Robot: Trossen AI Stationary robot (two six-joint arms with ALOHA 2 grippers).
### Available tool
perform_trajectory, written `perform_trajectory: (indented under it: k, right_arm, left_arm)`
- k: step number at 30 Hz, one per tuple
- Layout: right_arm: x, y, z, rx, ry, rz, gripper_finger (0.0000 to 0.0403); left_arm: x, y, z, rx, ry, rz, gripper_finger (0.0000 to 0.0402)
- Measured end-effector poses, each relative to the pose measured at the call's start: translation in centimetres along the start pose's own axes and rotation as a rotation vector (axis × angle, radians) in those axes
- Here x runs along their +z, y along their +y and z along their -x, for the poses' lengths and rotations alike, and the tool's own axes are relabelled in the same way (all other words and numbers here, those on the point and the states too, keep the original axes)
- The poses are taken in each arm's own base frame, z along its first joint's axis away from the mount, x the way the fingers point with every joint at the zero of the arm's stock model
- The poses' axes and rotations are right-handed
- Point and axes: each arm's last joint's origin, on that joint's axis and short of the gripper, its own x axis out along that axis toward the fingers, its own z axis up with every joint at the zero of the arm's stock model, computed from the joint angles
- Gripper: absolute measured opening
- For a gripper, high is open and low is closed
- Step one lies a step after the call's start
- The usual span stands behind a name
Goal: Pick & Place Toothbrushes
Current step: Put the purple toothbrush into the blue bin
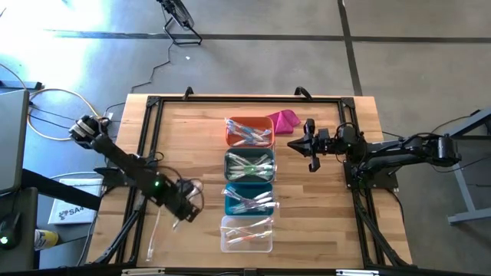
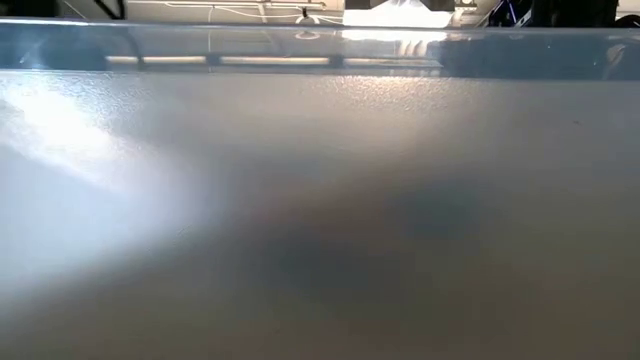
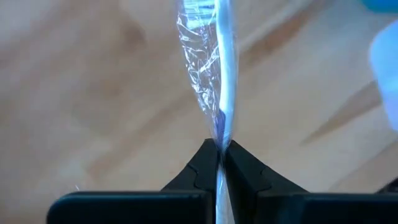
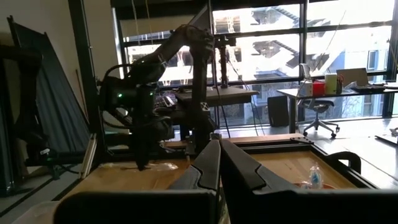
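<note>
The left gripper [image 3: 221, 148] is closed on a wrapped toothbrush [image 3: 214, 74], pinching stick and crinkled film together. It hangs over bare wood, left of the clear bin [image 1: 247, 234], with another toothbrush [image 1: 153, 234] on the table nearby. The item looks light and thin, with slippery film; grip mid-shaft. The right gripper [image 1: 312, 143] waits closed and empty, right of the orange bin [image 1: 249, 132].

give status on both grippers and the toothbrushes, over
Left gripper shut on clear-wrapped toothbrush over left table. Right gripper shut, empty, beside magenta cloth lump. Path to the bins looks clear.
</note>
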Motion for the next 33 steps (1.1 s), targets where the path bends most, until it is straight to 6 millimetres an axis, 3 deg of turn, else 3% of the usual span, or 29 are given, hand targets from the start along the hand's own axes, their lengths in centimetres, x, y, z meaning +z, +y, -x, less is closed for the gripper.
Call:
perform_trajectory:
  k: [11,17,22,28,33]
  right_arm:
    - [0.3,0.0,0.0,-0.002,-0.027,0.003,0.0003]
    - [0.4,0.0,0.0,0.0,-0.036,0.005,0.0003]
    - [0.4,0.0,0.0,0.003,-0.036,0.002,0.0003]
    - [0.3,0.1,0.0,0.035,-0.031,0.004,0.0003]
    - [0.4,0.2,0.0,0.069,-0.029,0.007,0.0003]
  left_arm:
    - [7.0,0.0,3.8,-0.142,-0.257,-0.221,0.001]
    - [10.2,-2.5,8.6,-0.263,-0.458,-0.407,0.001]
    - [11.3,-4.9,11.8,-0.4,-0.717,-0.621,0.001]
    - [11.7,-6.1,13.2,-0.435,-0.931,-0.776,0.001]
    - [12.3,-6.5,11.9,-0.286,-0.993,-0.742,0.001]
